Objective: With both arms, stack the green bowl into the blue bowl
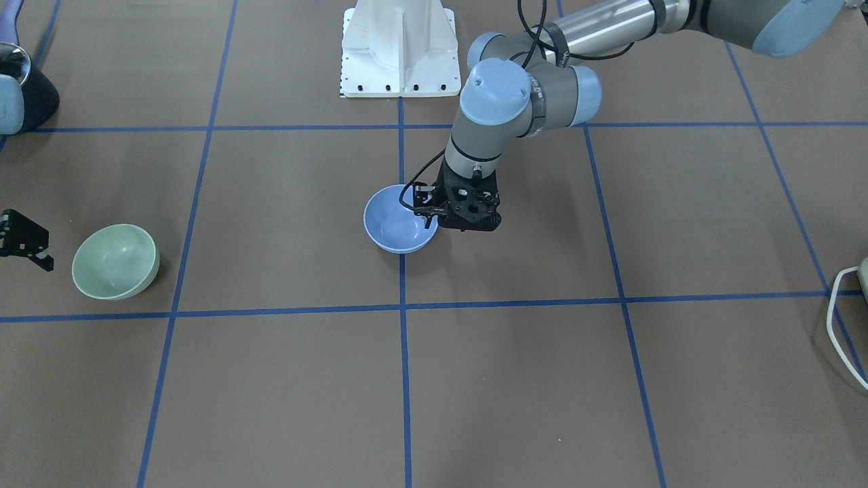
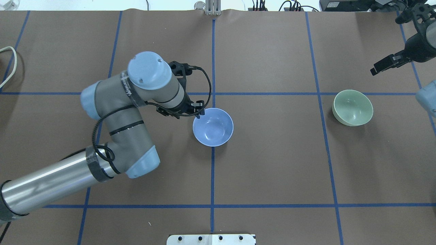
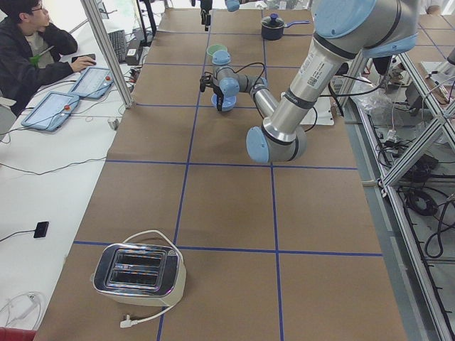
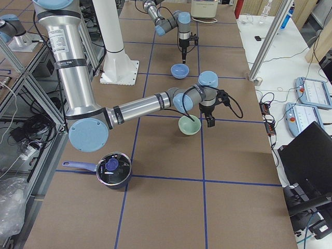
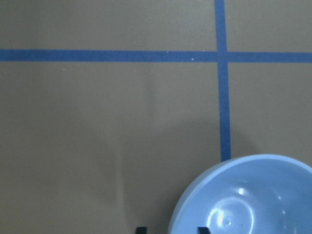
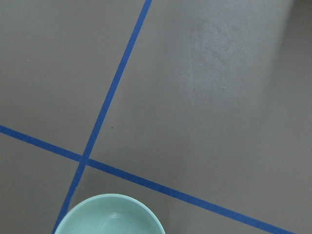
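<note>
The blue bowl (image 2: 213,127) sat upright at the centre of the brown desk (image 2: 272,170), on a blue tape line (image 2: 212,177). In the overhead view the left gripper (image 2: 198,114) hung at its left rim, fingers (image 5: 202,231) parted astride the wall, one inside and one outside. The green bowl (image 2: 353,107) stood upright at right, well apart. The right gripper (image 2: 377,68) hovered near it at upper right, not touching; whether its fingers were open or closed could not be told

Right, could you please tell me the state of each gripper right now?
Left gripper: open, astride the rim of the blue bowl.
Right gripper: cannot be told; near the green bowl, not holding it.
</note>
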`<state>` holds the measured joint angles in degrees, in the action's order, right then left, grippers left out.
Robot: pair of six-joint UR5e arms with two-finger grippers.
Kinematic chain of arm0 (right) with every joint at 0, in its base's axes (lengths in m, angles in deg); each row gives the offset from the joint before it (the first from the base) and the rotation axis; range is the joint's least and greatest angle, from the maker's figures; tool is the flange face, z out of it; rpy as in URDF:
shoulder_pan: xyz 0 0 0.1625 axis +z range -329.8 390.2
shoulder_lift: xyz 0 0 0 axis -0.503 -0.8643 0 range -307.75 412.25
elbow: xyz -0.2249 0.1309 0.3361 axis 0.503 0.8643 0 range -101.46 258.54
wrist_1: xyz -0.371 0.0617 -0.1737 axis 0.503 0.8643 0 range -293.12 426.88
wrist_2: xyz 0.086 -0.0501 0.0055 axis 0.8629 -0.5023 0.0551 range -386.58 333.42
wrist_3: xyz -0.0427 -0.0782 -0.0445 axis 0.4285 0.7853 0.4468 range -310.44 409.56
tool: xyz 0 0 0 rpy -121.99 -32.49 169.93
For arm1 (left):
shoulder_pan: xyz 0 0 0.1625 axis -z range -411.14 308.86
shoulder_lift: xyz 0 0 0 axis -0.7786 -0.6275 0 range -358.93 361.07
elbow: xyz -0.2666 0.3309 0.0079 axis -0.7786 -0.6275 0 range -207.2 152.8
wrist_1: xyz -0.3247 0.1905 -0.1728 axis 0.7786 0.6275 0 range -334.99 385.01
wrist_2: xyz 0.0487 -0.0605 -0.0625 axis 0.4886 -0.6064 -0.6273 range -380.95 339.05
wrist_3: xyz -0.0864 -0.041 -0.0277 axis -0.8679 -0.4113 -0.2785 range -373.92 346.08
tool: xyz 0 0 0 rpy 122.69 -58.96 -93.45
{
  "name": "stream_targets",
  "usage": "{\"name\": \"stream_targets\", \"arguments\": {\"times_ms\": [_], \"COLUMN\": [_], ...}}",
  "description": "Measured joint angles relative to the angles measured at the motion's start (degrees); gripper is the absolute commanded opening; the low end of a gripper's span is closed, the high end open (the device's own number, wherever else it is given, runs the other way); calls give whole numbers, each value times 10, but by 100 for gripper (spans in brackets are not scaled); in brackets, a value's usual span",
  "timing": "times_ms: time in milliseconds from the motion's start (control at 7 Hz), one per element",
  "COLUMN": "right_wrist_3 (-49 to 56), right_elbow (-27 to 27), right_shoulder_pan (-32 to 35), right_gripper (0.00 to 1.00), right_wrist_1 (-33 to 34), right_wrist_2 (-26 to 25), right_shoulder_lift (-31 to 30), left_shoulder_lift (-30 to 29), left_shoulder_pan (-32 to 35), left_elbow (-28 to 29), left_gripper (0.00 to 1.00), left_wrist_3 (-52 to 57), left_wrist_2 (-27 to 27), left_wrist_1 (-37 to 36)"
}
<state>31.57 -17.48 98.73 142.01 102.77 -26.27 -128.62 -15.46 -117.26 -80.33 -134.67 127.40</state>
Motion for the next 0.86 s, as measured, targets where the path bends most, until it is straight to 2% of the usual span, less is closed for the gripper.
{"name": "stream_targets", "arguments": {"times_ms": [286, 429, 714, 857], "right_wrist_3": [7, 12, 15, 13], "right_elbow": [4, 4, 10, 12], "right_shoulder_pan": [-3, -9, -32, -42], "right_gripper": [100, 100, 100, 100], "right_wrist_1": [-1, -5, -40, -52], "right_wrist_2": [2, 2, -2, -5], "right_shoulder_lift": [-5, -10, -26, -32], "left_shoulder_lift": [77, 117, 200, 234], "left_shoulder_pan": [98, 154, 275, 331], "left_elbow": [-55, -68, -75, -74], "left_gripper": [98, 98, 98, 98], "left_wrist_3": [82, 157, 360, 465], "left_wrist_2": [-93, -134, -198, -214], "left_wrist_1": [-3, -10, -38, -69]}}
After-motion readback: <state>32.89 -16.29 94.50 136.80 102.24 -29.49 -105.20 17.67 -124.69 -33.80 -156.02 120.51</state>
